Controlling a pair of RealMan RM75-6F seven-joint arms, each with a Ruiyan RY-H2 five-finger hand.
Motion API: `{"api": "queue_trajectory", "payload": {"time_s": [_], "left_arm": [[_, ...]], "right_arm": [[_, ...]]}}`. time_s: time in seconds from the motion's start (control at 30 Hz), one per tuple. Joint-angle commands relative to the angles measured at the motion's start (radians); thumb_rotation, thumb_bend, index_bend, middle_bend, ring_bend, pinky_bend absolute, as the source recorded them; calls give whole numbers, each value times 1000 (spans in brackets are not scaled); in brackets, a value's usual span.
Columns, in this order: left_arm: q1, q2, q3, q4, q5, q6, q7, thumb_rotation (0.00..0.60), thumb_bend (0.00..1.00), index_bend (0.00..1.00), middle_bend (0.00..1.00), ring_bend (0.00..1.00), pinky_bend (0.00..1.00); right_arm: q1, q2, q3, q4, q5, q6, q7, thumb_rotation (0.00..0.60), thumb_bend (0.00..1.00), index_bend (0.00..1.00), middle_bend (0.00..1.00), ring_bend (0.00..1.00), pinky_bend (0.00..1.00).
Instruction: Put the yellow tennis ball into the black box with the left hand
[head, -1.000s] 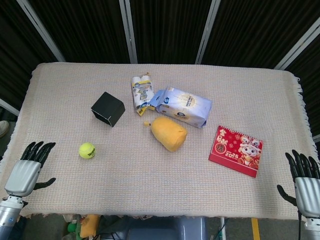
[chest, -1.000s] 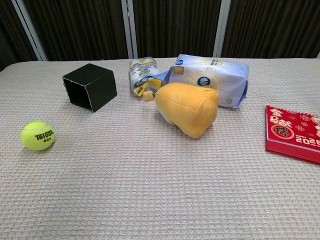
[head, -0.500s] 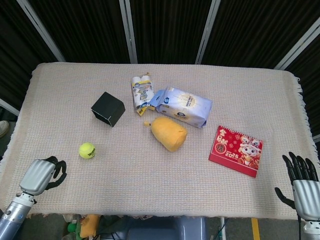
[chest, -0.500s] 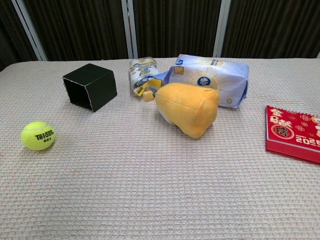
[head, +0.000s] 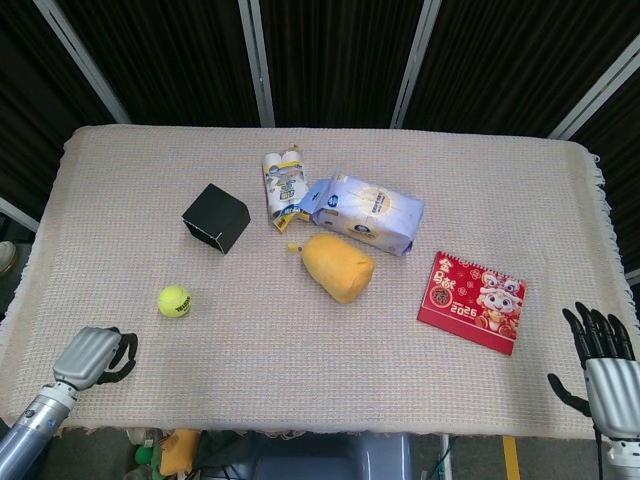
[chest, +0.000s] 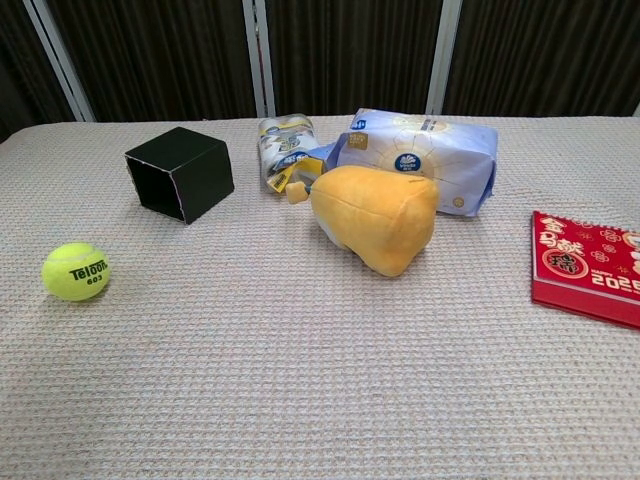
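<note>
The yellow tennis ball (head: 174, 301) lies on the cloth at the front left; the chest view shows the ball (chest: 75, 271) with black lettering. Behind it and a little to the right, the black box (head: 216, 218) lies tipped, and the chest view shows the box's (chest: 180, 173) open side facing the front left. My left hand (head: 96, 354) hovers at the table's front left edge, in front of the ball and to its left. Its fingers are curled in and it holds nothing. At the front right corner my right hand (head: 604, 360) has spread fingers and is empty. Neither hand appears in the chest view.
An orange plush toy (head: 338, 266) lies mid-table, with a blue-white packet (head: 366, 212) and a crumpled snack bag (head: 283, 186) behind it. A red calendar (head: 472, 301) lies at the right. The woven cloth (head: 300, 350) covers the table to its edges.
My left hand has curled its spread fingers in and slid right and lower along the front edge. The right hand barely moved. Ball and box have not moved.
</note>
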Motion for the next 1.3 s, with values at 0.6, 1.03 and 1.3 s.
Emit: {"api": "queue_trajectory", "payload": {"time_s": [0.6,1.03,1.3], "left_arm": [[-89,-30,-27,-6,-55,-118,-15,600,412,528,784,513,737],[-148,-43,-40,35,-93,-211,-14,600,468,324,689,506,730],[-191,-33,-40,27,-92,-270,-42,600,468,299,637,491,711]], "right_arm": [[24,-2,13,12,17,-33,15,600,278,0,0,0,0],[23,-4,16,12,26,-30,14,600,279,0,0,0,0],[23,-2,16,12,25,-28,17,600,279,0,0,0,0]]}}
